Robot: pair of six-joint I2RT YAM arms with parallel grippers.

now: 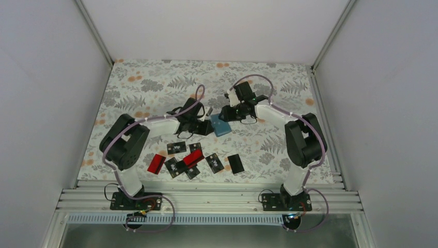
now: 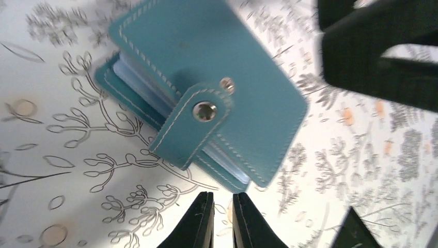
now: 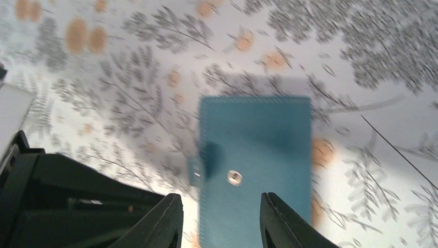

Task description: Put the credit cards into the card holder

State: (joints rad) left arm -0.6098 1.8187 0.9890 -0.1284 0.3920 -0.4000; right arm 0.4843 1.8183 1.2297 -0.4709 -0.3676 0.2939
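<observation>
Several credit cards [image 1: 192, 159], perhaps nine, near card holder [image 1: 222, 125].

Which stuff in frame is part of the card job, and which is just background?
Job:
- card holder
- red credit cards
- black credit cards

Not job:
- floral table cover
- aluminium rails

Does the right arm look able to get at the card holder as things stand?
Probably yes: the right gripper hangs open close over the card holder, with nothing between them; the part-open left gripper is clear of its path.
</observation>
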